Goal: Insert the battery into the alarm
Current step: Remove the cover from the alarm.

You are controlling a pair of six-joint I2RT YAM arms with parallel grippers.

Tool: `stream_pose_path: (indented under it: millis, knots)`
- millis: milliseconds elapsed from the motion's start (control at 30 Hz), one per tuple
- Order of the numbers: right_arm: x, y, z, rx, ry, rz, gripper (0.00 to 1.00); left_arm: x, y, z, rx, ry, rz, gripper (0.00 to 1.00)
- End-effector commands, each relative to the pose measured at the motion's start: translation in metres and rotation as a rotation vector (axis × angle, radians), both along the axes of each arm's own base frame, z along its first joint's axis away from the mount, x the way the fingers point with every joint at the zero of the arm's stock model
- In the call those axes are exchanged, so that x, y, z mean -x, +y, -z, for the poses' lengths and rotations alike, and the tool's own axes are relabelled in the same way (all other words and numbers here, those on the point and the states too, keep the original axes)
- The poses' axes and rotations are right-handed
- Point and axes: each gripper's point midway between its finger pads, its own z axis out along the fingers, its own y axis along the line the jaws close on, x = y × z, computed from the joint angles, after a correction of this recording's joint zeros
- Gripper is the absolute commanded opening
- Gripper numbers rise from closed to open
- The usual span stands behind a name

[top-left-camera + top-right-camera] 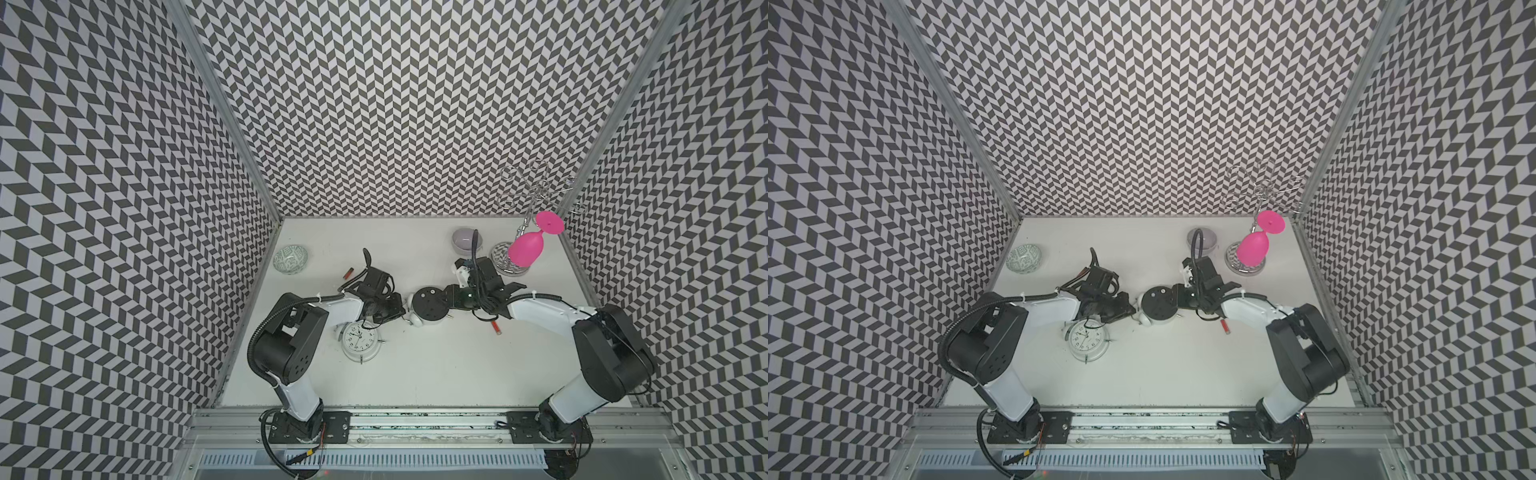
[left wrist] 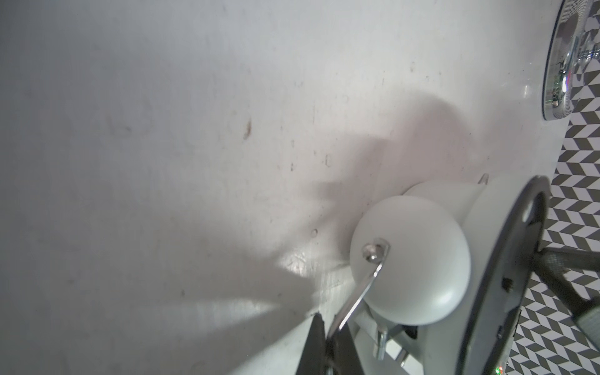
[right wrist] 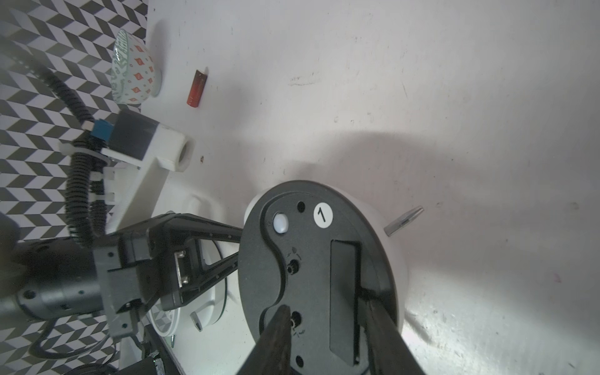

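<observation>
— So, which step is this?
— Bracing the alarm, I'd judge. The alarm [image 1: 430, 305] lies face down mid-tabletop [image 1: 436, 374], black back up. The left gripper [image 2: 329, 344] is closed on its thin metal handle [image 2: 355, 298]. The right gripper [image 3: 324, 302] has its jaws part-way apart, tips on the back by the bay [image 3: 344, 292], with no battery between them.
— Is the bay open?
— It looks dark and empty. One tip may sit inside its edge, but the angle is poor.
— And the batteries?
— One battery [image 1: 495, 327] lies on the tabletop near the alarm, on the right, not touching it. A second battery [image 1: 348, 273] lies well off to the left, near the bowl [image 1: 291, 259].
— Next?
— Probably the right gripper lifts off, takes the near battery by its middle and lines it up lengthwise with the bay, while the left steadies the alarm.
</observation>
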Motion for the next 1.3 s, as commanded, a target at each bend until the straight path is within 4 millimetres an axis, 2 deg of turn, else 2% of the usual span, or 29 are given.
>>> stream_pose_path:
  millis: [0, 200, 367, 467, 567, 667, 733, 833, 967, 1167, 1267]
  knots:
    - [0.008, 0.023, -0.032, -0.144, -0.036, -0.079, 0.38, -0.006, -0.007, -0.007, 0.029, -0.033, 0.004, 0.00]
    - [0.013, 0.030, -0.045, -0.193, -0.044, -0.127, 0.37, -0.005, -0.007, -0.006, 0.033, -0.032, 0.003, 0.00]
    - [0.015, 0.035, -0.045, -0.203, -0.029, -0.157, 0.37, -0.005, -0.007, -0.006, 0.035, -0.031, 0.005, 0.00]
    - [0.012, 0.031, -0.043, -0.159, -0.043, -0.138, 0.37, -0.004, -0.007, -0.006, 0.037, -0.033, 0.005, 0.00]
    - [0.003, 0.020, -0.038, -0.073, -0.061, -0.076, 0.37, -0.004, -0.007, -0.006, 0.038, -0.033, 0.006, 0.00]
    - [-0.007, 0.006, -0.024, 0.095, -0.061, -0.007, 0.36, -0.004, -0.007, -0.006, 0.038, -0.033, 0.006, 0.00]
    - [-0.012, -0.004, -0.012, 0.249, -0.054, 0.036, 0.33, -0.004, -0.007, -0.007, 0.040, -0.035, 0.006, 0.00]
    - [-0.017, -0.009, -0.007, 0.393, -0.072, 0.071, 0.25, -0.004, -0.007, -0.006, 0.040, -0.034, 0.005, 0.00]
    - [-0.021, 0.002, -0.008, 0.473, -0.085, 0.061, 0.23, -0.004, -0.008, -0.006, 0.043, -0.035, 0.009, 0.00]
    - [-0.015, 0.022, 0.003, 0.507, -0.075, 0.002, 0.23, -0.004, -0.008, -0.006, 0.044, -0.036, 0.012, 0.00]
    - [-0.012, 0.023, 0.007, 0.520, -0.065, -0.006, 0.23, -0.004, -0.008, -0.007, 0.046, -0.038, 0.011, 0.00]
